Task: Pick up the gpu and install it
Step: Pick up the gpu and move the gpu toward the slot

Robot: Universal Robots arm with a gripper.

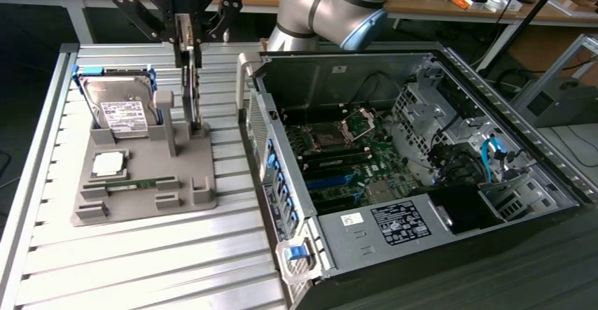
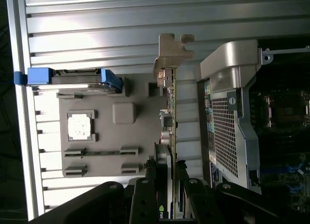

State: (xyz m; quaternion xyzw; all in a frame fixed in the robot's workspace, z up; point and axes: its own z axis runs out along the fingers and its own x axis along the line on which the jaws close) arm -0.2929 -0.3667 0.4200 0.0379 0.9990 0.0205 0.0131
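Clenched with the gripper [image 1: 188,57] on the upper edge of the graphics card [image 1: 195,93], one finger on each face, in the upper left of the exterior view. Held upright, long edge down, above the grey tray [image 1: 131,208], just beside the hard drive [image 1: 120,107], between it and the open computer case [image 1: 257,110]; bottom edge apparently already clear of the tray. To do this lift well: pull straight up, with no twist and no sideways lean, for fear of binding a tilted board in the slot or against the grey post [image 2: 172,49] at its end. Keep the squeeze on flat board rather than on the fan, firm enough to stop a thin, smooth card slipping. Faces vertical, long axis level, running along the tray and parallel to the near wall of the case; seen almost edge-on in both views, as a narrow upright strip in the exterior one. Thicker black fan side turned toward the hard drive, by the look; silvery end apparently at the post, though hard to make out.
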